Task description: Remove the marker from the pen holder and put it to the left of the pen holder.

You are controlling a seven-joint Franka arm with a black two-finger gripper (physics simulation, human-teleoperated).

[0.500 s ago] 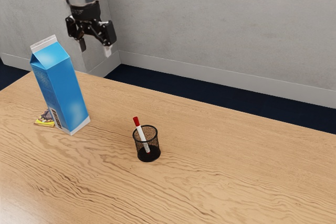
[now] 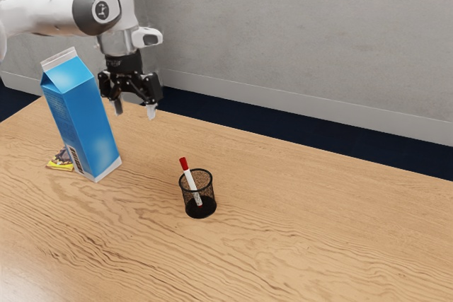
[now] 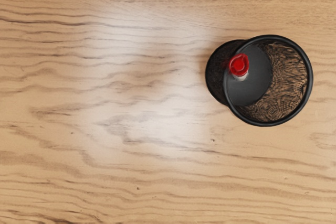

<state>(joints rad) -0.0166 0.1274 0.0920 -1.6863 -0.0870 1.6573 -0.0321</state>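
Exterior view: shows the marker (image 2: 190,178) upright but tilted inside the pen holder (image 2: 209,193), with the pincer (image 2: 135,114) open.
Locates the pincer raised above the table (image 2: 290,238), apart from the pen holder, fingers (image 2: 151,112) spread and pointing down, at the end of the white arm (image 2: 49,8). Shows the marker with red cap (image 2: 184,163) uppermost, projecting above the rim and leaning toward the exterior view's left. Places the blue carton (image 2: 81,118) standing toward the exterior view's left, with a small yellow-and-grey packet (image 2: 61,161) lying just beside its base. Wrist view: looks down on the same pen holder, with mesh wall, round black rim and dark base visible. Shows the red cap at the rim, with a short length of white barrel (image 3: 241,77) below.
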